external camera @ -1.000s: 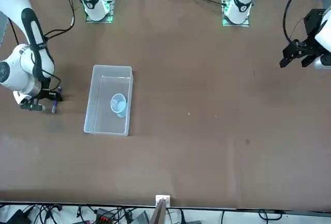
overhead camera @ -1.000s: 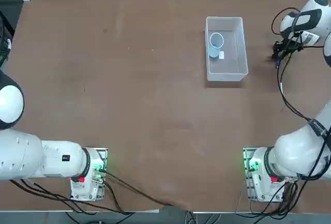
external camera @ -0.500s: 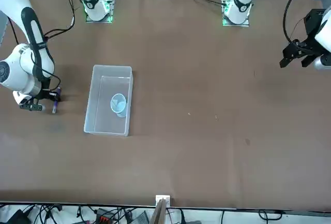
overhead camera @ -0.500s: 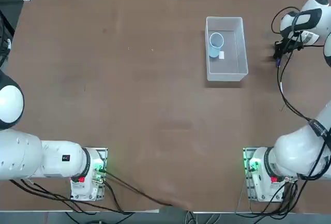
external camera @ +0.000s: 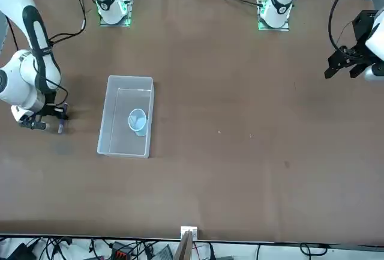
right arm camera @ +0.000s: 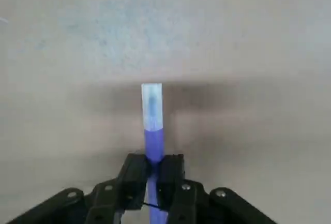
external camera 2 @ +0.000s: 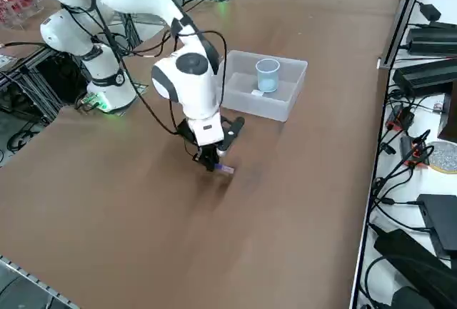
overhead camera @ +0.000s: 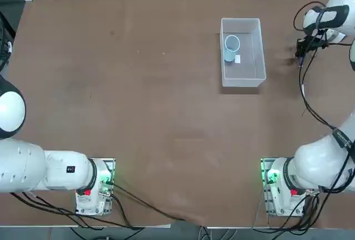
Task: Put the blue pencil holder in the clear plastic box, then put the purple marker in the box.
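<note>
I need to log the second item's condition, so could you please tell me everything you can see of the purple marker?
The purple marker is a short, thin stick with a purple barrel and a paler, whitish end that points away from the wrist. It looks like smooth plastic. The right tool is shut on its barrel, one black finger on each side. It is beside the clear plastic box, on the working arm's side and outside it. Whether it touches the table cannot be told.

purple marker (right arm camera: 153, 141) (pale tip) — black tool (right arm camera: 153, 175)
</note>
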